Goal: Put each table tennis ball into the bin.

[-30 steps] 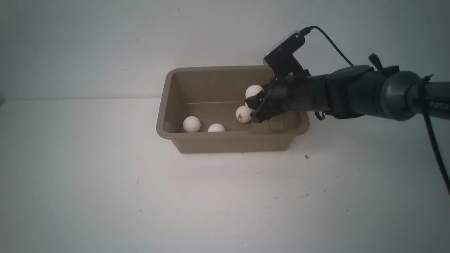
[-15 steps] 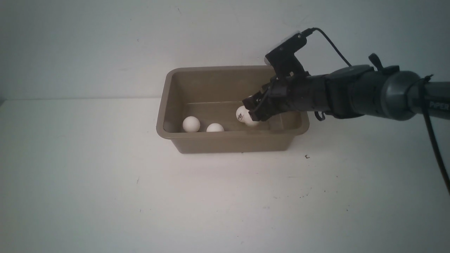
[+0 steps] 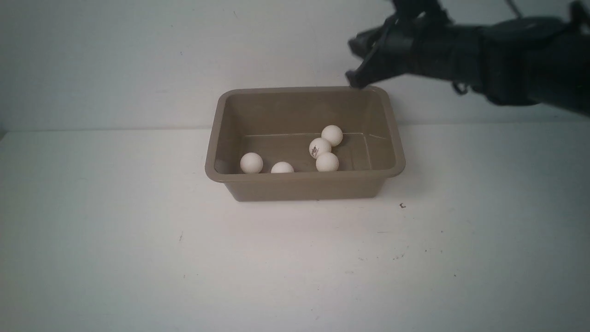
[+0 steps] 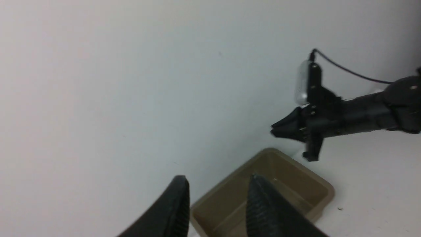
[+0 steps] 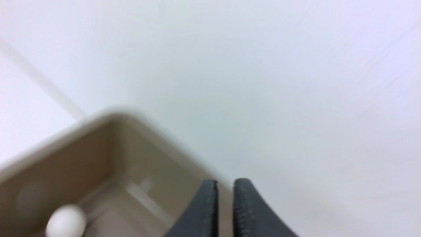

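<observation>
Taupe-brown plastic, the bin sits on my white table close to the back wall, and I count five white balls on its floor: three touching in a cluster right of centre, the middle one showing a small dark logo, and two more along the near wall toward the left. My right gripper hangs above the bin's far right corner, its fingers almost together with only a thin slit between them, holding nothing. My left gripper is spread apart and empty, seen only from its own wrist camera.
</observation>
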You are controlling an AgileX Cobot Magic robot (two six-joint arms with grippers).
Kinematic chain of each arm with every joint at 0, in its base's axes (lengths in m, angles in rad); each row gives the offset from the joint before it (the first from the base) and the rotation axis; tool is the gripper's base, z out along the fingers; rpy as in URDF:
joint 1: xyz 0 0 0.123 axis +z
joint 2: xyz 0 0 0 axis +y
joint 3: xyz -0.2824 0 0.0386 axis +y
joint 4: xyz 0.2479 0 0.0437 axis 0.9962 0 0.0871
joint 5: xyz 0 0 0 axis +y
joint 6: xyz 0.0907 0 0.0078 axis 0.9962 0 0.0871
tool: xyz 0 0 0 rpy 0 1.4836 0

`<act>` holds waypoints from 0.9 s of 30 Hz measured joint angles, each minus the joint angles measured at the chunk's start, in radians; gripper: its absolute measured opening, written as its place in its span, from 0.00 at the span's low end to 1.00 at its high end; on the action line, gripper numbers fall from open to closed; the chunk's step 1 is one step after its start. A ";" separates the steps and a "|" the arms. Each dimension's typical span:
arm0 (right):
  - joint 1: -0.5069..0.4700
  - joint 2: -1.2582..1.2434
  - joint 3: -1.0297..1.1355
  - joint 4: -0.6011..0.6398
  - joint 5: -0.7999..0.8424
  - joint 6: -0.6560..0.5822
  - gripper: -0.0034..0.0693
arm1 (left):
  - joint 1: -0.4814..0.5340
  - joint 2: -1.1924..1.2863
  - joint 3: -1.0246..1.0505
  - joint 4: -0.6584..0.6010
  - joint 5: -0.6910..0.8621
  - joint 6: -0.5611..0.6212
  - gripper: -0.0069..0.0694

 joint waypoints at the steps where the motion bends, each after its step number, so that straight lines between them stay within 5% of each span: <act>1: -0.006 -0.046 0.031 0.001 -0.017 -0.002 0.06 | 0.000 -0.026 0.008 0.016 0.000 0.001 0.39; 5: -0.053 -0.240 0.201 0.004 -0.070 -0.010 0.03 | 0.000 -0.193 0.126 0.127 -0.002 -0.004 0.39; 10: -0.122 -0.534 0.499 0.017 -0.120 -0.027 0.03 | 0.000 -0.437 0.517 0.259 -0.059 -0.055 0.39; 19: -0.158 -0.969 0.851 0.068 -0.159 -0.037 0.03 | 0.000 -0.648 1.064 0.269 -0.454 -0.219 0.24; 27: -0.159 -1.147 1.053 0.178 -0.190 -0.037 0.03 | 0.000 -0.657 1.198 0.268 -0.530 -0.241 0.12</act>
